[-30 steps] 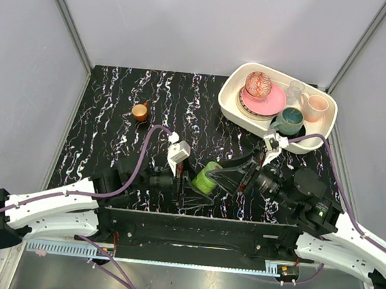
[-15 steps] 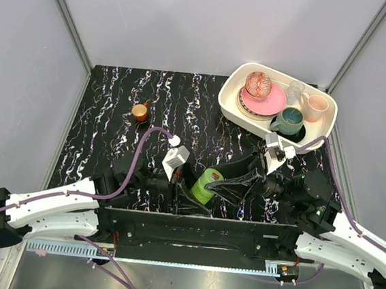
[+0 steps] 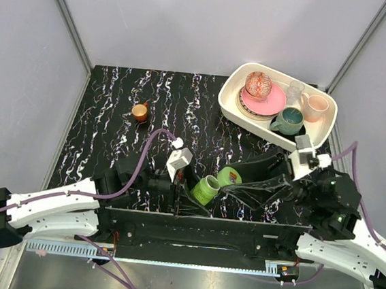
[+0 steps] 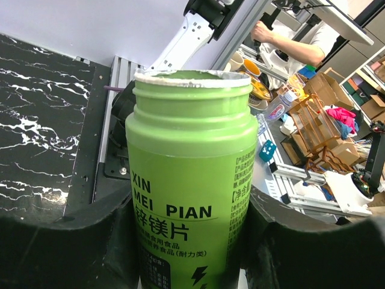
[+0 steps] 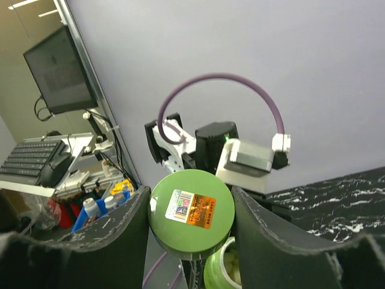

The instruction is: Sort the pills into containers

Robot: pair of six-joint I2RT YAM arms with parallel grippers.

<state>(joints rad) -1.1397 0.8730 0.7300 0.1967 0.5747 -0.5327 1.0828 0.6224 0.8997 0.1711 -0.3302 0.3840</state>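
Cap (image 3: 229, 176) now off green bottle (image 3: 206, 189), pulled right in right jaws.

Small orange cup (image 3: 140, 112) well apart from dish-laden white tray (image 3: 228, 94)

The cap (image 3: 229, 176) is just right of the bottle (image 3: 206, 189), the tray (image 3: 226, 100) behind both.

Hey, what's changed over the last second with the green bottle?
The right fingers have pulled the green cap off the green bottle and drawn back to the right, gripping it. The left fingers still clamp the bottle. The orange cup and dish tray stayed put.
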